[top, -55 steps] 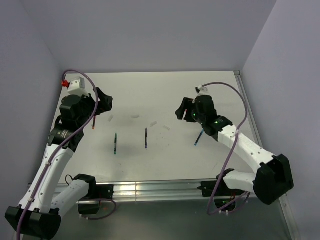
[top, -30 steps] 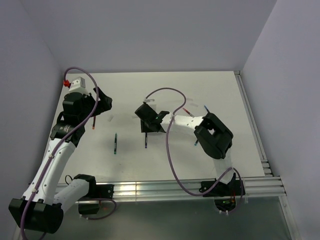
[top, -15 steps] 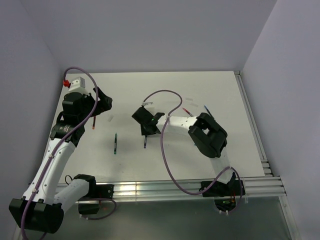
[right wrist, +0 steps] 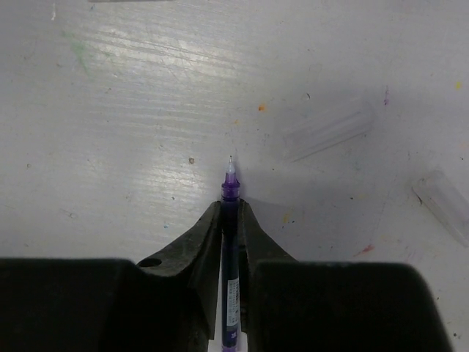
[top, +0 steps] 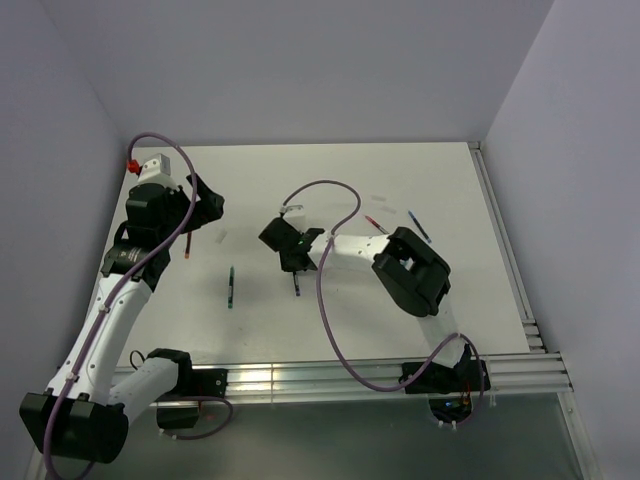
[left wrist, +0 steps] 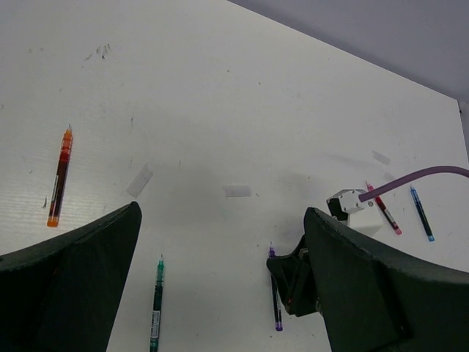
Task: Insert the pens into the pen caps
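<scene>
Right wrist view: the right gripper (right wrist: 231, 209), having swung in from the right side, is now clenching on the purple pen (right wrist: 230, 192), so the pick-up is looking done; a pen cap (right wrist: 327, 132) is lying just beyond its tip, a second cap (right wrist: 443, 198) further right; the left gripper (left wrist: 221, 213), out of this view, is hanging spread wide, grasping nothing; bare table (top: 440, 180) is lying open beyond, its edges well apart.
</scene>
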`<state>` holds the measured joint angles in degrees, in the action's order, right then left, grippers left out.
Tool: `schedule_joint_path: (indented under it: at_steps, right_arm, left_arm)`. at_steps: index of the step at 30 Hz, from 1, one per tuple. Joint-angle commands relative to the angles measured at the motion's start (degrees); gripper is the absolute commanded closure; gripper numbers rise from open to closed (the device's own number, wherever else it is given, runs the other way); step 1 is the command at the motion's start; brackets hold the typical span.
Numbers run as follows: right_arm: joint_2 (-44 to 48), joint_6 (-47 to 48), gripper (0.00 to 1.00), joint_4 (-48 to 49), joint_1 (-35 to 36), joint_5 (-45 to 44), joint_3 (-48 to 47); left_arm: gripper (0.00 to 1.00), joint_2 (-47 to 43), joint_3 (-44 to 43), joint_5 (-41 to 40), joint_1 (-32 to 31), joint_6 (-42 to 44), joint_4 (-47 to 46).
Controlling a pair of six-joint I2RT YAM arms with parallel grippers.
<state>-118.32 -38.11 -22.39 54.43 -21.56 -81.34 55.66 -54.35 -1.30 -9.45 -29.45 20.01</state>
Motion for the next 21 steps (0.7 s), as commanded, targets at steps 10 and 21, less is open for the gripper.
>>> schedule_joint_path:
  at_steps: [10,21]
  right_arm:
    - [10.03,-2.32,1.00,4.02,0.67,5.29,6.63]
    - [30.95,-8.64,1.00,25.00,-6.26,23.30,12.87]
  left_arm:
    - [0.02,-0.55,-0.58,10.94,0.49,-0.96,-4.54]
    - [0.04,-3.18,4.16,33.80,0.93,-8.77,-19.03]
